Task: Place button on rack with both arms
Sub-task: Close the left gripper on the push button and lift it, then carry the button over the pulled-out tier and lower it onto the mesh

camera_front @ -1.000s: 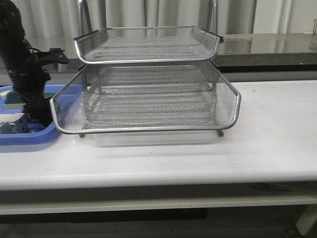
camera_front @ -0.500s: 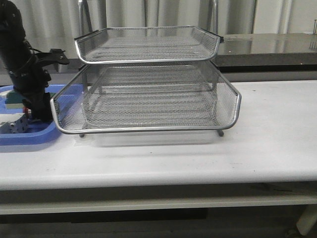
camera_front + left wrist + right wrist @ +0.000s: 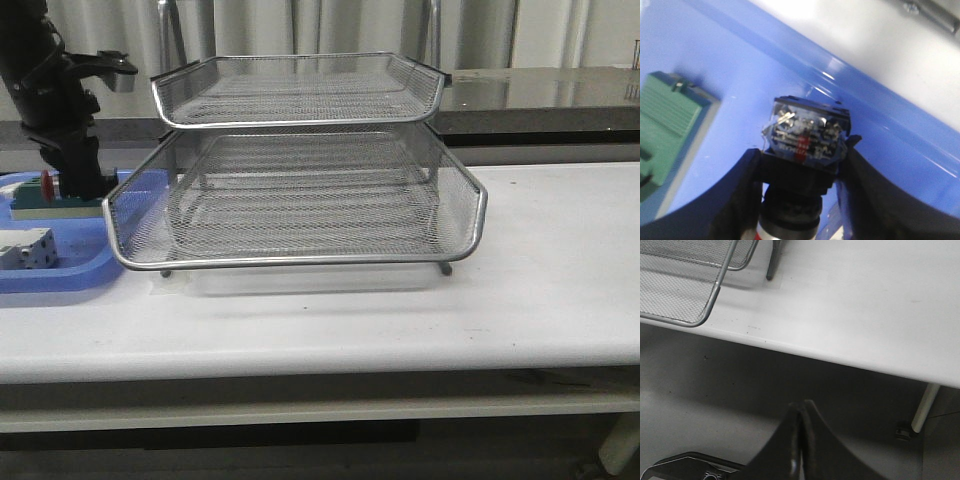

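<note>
Front view first: left gripper (image 3: 72,185) now sits higher than a second ago, lifted clear of the blue tray (image 3: 70,272) at the tabletop's left edge, with a speck of red showing beside it. The rack (image 3: 300,170) stands mid-table, its tiers bare.

Left wrist view: both fingers (image 3: 740,195) are clamped on the button (image 3: 806,140), terminal end outward, above the tray floor near the green block (image 3: 665,125). Pickup looks done; carrying to the rack comes next.

Right wrist view: right gripper (image 3: 801,440) is pressed together, hanging off the table's front edge, idle.

white table (image 3: 540,270), pale curtains (image 3: 300,25), grey floor (image 3: 685,405)
</note>
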Controlling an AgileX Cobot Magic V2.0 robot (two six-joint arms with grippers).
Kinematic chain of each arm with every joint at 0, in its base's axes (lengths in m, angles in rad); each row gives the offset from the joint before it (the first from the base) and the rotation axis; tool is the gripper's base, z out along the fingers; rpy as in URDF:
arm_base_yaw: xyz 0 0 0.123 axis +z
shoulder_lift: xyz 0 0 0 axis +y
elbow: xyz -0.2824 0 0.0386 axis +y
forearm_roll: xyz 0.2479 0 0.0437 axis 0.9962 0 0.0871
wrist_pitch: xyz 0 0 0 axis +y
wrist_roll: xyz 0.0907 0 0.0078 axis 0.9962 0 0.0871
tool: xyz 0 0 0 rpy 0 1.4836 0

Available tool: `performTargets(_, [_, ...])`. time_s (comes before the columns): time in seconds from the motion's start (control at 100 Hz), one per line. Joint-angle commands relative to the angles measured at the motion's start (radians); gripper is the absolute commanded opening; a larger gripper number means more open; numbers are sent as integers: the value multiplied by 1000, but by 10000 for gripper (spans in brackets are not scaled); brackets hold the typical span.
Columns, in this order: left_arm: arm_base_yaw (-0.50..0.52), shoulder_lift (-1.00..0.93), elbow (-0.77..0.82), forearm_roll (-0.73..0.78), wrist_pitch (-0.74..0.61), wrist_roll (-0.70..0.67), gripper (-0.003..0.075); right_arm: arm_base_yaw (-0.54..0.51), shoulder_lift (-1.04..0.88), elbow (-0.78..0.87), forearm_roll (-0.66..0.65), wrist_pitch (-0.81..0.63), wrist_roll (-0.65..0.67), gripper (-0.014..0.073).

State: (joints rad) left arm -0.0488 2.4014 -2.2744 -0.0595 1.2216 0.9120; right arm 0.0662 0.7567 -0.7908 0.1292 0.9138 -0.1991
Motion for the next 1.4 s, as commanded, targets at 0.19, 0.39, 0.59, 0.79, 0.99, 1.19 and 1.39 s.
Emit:
performTargets(0.19, [-4, -118, -79, -13, 53, -127, 4, 2, -6, -34, 0, -47, -2, -57])
performTargets(0.39, [-4, -182, -72, -13, 53, -196, 4, 2, -6, -34, 0, -47, -2, -57])
performTargets(0.59, [-4, -290, -20, -13, 53, -249, 5, 2, -6, -34, 0, -47, -2, -57])
performTargets(0.79, [-6, -426, 110, -13, 53, -254, 4, 2, -6, -34, 0, -47, -2, -57])
performTargets(0.99, [-41, -580, 288, -41, 53, -254, 4, 2, -6, -34, 0, -47, -2, -57])
performTargets(1.19, [-126, -685, 424, -70, 53, -254, 4, 2, -6, -34, 0, -47, -2, -57])
performTargets(1.39, [-241, -733, 492, -72, 53, -254, 4, 2, -6, -34, 0, -47, -2, -57])
